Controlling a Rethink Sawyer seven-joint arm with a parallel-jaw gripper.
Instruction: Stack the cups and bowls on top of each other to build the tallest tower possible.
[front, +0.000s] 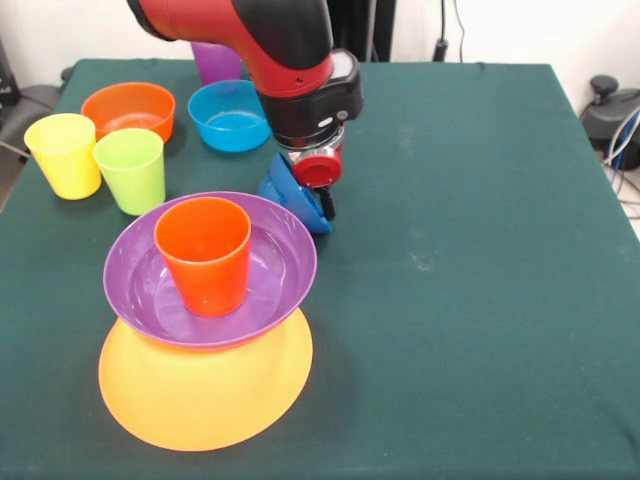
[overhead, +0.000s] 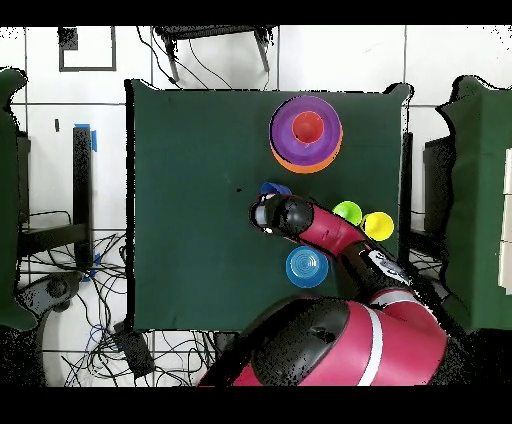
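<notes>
Open gripper at dark blue bowl; four cups, five bowls visible.

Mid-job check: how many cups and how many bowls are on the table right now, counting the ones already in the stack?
Cups: 4 (orange-red cup, yellow cup, lime green cup, purple cup)
Bowls: 5 (yellow-orange bowl, purple bowl, orange bowl, light blue bowl, dark blue bowl)
Total: 9

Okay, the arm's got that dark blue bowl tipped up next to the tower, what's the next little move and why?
Probably close the gripper on the dark blue bowl. It sits tilted on edge at the open gripper, low beside the tower's purple bowl, whose orange-red cup rises higher.
</notes>
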